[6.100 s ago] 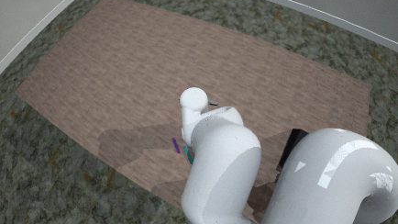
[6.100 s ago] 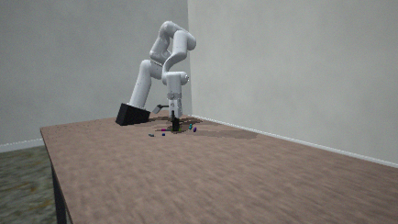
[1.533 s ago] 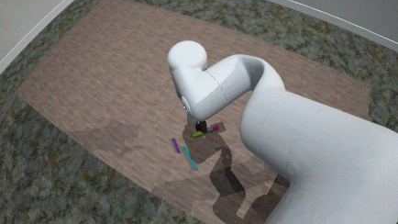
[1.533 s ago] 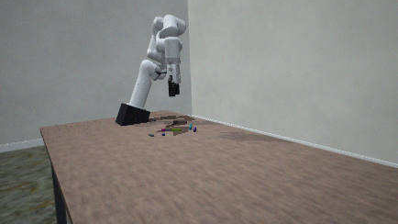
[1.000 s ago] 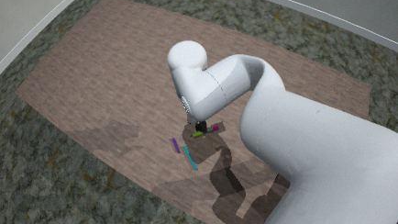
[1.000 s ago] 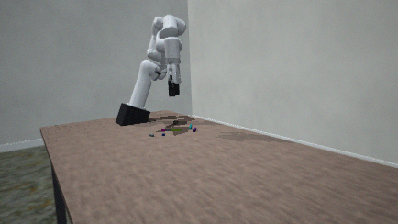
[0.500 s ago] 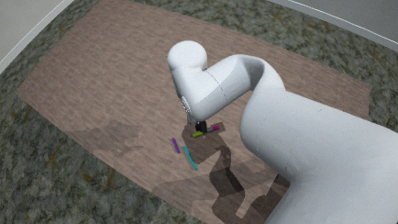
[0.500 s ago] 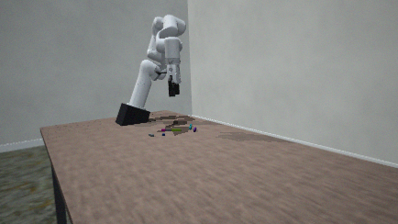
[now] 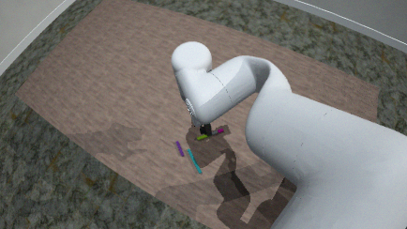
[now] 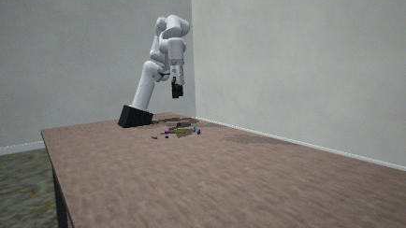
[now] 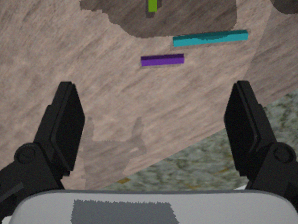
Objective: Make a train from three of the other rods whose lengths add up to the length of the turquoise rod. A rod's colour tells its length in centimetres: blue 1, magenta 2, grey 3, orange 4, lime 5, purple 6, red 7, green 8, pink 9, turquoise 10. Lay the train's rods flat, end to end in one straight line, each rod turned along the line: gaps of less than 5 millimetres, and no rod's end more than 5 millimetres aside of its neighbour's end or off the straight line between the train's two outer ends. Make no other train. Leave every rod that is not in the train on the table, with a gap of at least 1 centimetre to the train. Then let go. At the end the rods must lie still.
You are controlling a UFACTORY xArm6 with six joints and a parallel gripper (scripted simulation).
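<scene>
The turquoise rod [image 9: 194, 160] lies flat on the table, with the purple rod [image 9: 179, 148] a little to its left. Both also show in the wrist view, the turquoise rod [image 11: 210, 38] above the purple rod [image 11: 161, 60]. A lime rod [image 9: 202, 137] and a magenta rod [image 9: 219, 130] lie near each other in line, under the arm. My gripper [image 11: 154, 99] [image 10: 177, 88] is open and empty, held high above the table.
The table's near edge and the carpeted floor [image 11: 200, 163] show below the gripper in the wrist view. The robot's black base [image 10: 135, 116] stands behind the rods. Small rods [image 10: 154, 137] lie left of the cluster in the exterior view.
</scene>
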